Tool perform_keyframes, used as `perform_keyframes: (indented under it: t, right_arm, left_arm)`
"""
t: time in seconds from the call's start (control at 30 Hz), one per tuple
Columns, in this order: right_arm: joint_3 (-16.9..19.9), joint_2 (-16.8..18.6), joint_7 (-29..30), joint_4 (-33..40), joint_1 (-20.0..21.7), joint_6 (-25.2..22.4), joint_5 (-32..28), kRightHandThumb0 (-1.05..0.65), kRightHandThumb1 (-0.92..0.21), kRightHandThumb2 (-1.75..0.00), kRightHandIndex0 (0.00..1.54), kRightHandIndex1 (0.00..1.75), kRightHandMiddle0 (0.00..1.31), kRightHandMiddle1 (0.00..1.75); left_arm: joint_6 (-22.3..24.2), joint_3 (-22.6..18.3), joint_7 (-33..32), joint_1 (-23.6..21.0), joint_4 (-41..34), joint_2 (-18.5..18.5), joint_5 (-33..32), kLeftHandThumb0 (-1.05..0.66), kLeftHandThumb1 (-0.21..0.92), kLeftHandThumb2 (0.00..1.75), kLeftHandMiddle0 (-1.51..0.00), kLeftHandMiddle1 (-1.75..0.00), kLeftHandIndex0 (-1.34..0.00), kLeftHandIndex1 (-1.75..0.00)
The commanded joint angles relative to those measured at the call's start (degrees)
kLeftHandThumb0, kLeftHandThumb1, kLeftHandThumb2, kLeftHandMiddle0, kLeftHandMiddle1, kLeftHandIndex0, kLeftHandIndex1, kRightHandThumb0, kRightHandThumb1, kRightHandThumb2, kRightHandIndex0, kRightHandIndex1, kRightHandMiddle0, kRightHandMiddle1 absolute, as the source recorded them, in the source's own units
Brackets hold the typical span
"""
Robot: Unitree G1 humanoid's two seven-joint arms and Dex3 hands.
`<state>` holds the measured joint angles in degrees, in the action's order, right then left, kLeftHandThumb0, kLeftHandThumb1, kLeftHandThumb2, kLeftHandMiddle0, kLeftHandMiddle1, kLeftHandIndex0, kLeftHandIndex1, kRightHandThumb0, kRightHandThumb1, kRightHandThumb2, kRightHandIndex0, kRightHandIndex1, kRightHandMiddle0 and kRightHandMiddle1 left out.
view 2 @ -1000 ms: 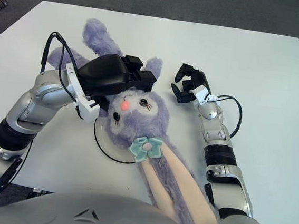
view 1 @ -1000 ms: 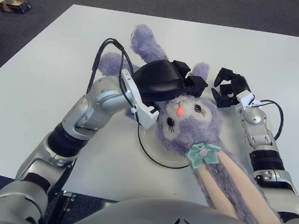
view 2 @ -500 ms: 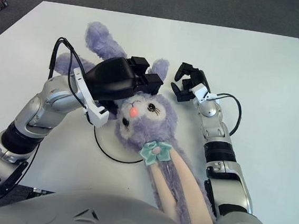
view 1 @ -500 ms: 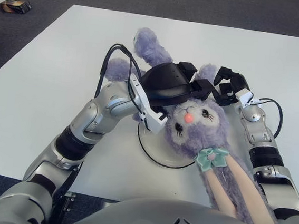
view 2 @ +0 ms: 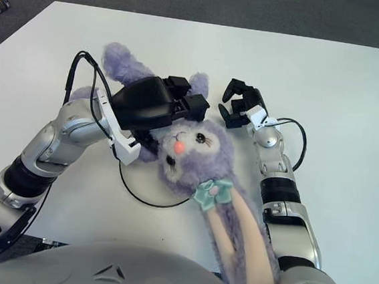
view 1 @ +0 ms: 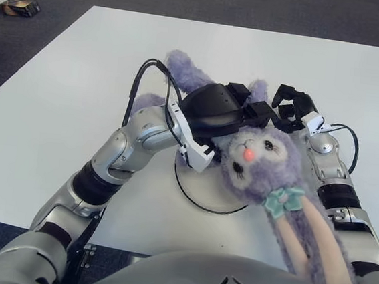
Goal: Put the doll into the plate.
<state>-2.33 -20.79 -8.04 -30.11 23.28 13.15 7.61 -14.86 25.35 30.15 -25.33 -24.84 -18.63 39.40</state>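
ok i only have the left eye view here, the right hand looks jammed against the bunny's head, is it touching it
observer: no, the right eye view shows bare table between the right hand and the doll; that hand holds nothing.
operator: and the left hand, is that a real grip
observer: looks like one. The left hand has its fingers dug into the fur at the doll's neck.
operator: how much of the head is over the plate
observer: from this side the head hides the right part of the plate; only its left and near rim show.
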Motion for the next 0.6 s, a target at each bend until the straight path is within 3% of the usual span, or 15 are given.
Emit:
perform_keyframes:
  t: [0.0, 0.23, 0.57]
  right_arm:
    - [-2.30, 0.01, -1.84, -4.01, -3.68, -0.78, 2.02, -0.52, -0.24, -1.41, 1.27, 1.75, 0.68, 1.75]
    - [-2.93, -0.33, 1.09, -6.16, -3.02, 2.43, 3.96, -0.53, -0.21, -1.45, 1.29, 1.75, 0.70, 1.75]
    - [-2.97, 0.10, 3.53, -6.86, -2.93, 3.10, 4.29, -0.54, -0.19, -1.47, 1.29, 1.75, 0.72, 1.75]
  left_arm:
    - [-0.12, 0.59, -1.61, 1.11, 0.34, 1.04, -0.13, -0.82, 0.91, 0.87, -0.61, -1.75, -0.16, -1.75]
    - [0.51, 0.65, -3.70, 2.95, 0.92, 2.95, 0.45, -0.91, 0.92, 0.85, -0.49, -1.75, -0.02, -1.74]
    - [0.74, 1.10, -3.92, 3.88, 1.23, 3.59, 0.64, -0.96, 0.92, 0.76, -0.33, -1.75, 0.00, -1.53]
